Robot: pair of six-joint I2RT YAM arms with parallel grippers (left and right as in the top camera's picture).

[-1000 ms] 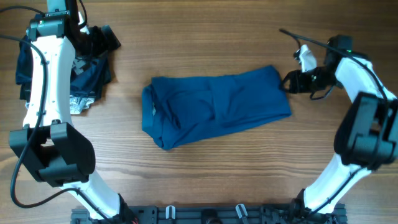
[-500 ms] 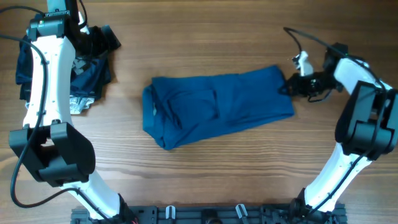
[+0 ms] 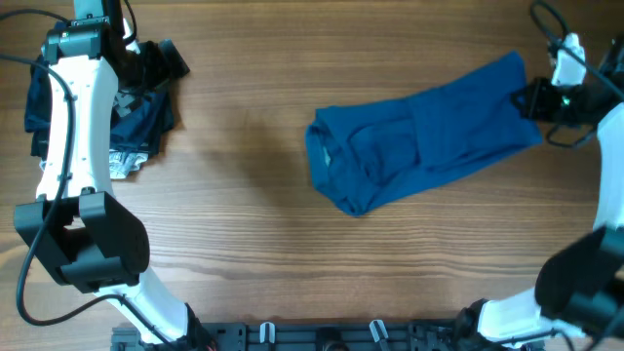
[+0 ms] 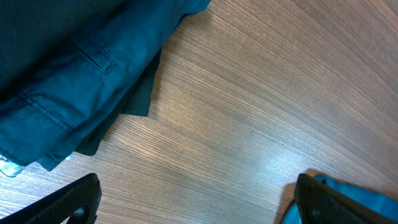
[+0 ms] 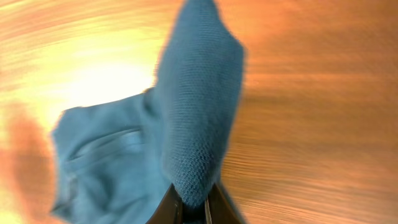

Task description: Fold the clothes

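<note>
Polo shirt (image 3: 419, 146): blue knit, folded oblong, edge pinched by right tool (image 5: 191, 206).

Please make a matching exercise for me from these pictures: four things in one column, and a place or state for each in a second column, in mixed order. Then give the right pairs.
Column one
1. left gripper
2. right gripper
3. blue polo shirt
4. pile of dark garments

Column two
A. heaped at the far left of the table
B. open, nothing between its fingers
C. shut on the shirt's edge
D. spread over the table's right half

Pairs: 1-B, 2-C, 3-D, 4-A
</note>
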